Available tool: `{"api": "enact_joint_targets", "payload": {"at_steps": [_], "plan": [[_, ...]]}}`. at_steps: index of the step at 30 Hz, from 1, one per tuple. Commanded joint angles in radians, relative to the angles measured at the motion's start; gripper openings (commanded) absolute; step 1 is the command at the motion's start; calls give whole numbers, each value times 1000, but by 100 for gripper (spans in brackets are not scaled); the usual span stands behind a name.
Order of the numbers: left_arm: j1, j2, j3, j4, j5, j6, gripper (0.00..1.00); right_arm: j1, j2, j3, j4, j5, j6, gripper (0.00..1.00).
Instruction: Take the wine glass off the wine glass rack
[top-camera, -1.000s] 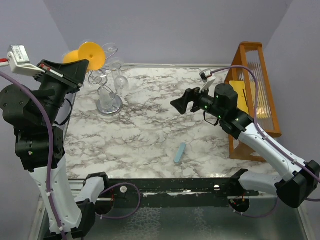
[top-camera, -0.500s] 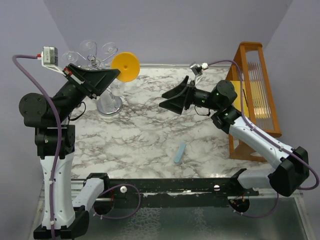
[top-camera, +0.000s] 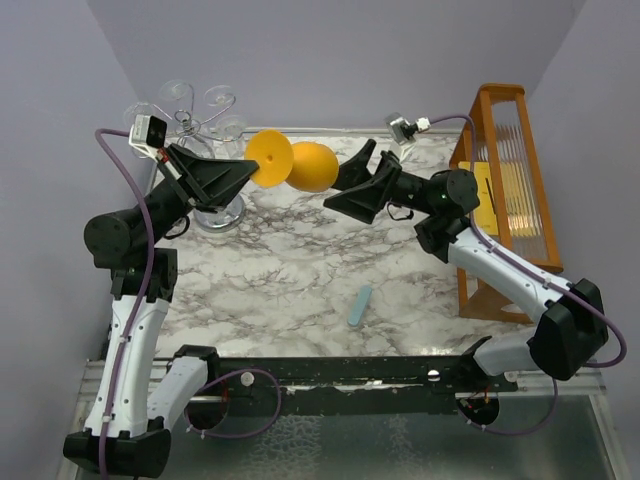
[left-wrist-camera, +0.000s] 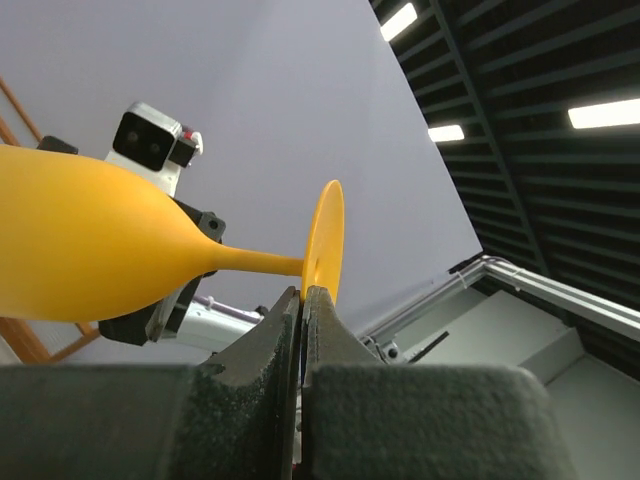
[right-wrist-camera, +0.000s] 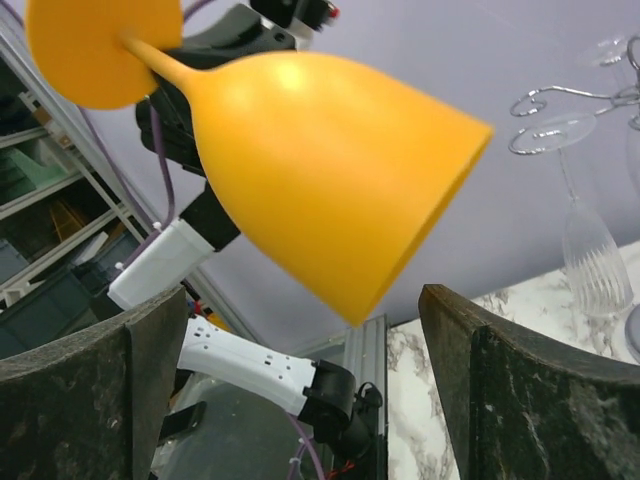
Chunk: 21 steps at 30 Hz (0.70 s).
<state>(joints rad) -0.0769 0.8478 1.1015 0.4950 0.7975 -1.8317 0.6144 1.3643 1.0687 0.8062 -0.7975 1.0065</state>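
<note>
The orange wine glass (top-camera: 312, 166) hangs on its side in the air over the back of the marble table, away from the wine glass rack (top-camera: 196, 122), a silvery wire tree at the back left. My left gripper (top-camera: 250, 168) is shut on the edge of the glass's round foot (left-wrist-camera: 323, 240). The bowl (right-wrist-camera: 320, 150) points at my right gripper (top-camera: 343, 182). That gripper is open, and its fingers (right-wrist-camera: 455, 330) stand apart on either side just short of the rim without touching it. In the left wrist view the left gripper (left-wrist-camera: 300, 295) pinches the foot, with the bowl (left-wrist-camera: 90, 250) beyond.
Clear glasses (right-wrist-camera: 585, 260) hang from the wire rack's curled arms, above its round shiny base (top-camera: 218, 210). A tall orange wooden slatted rack (top-camera: 505, 180) stands at the right edge. A small blue bar (top-camera: 360, 305) lies on the marble near the front.
My left arm has swung the orange glass from above the wire rack to the right and lower, turning its bowl towards the right gripper. The right gripper has come left to meet it, still open.
</note>
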Motion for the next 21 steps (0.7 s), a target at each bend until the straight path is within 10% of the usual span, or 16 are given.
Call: {"api": "enact_joint_targets", "payload": {"at_steps": [1, 21], "plan": [[-19, -22, -60, 163, 9, -152, 0, 4, 30, 3, 200, -3, 80, 90], [-34, -62, -289, 205, -85, -216, 4, 4, 14, -116, 690, 11, 299, 1]]}}
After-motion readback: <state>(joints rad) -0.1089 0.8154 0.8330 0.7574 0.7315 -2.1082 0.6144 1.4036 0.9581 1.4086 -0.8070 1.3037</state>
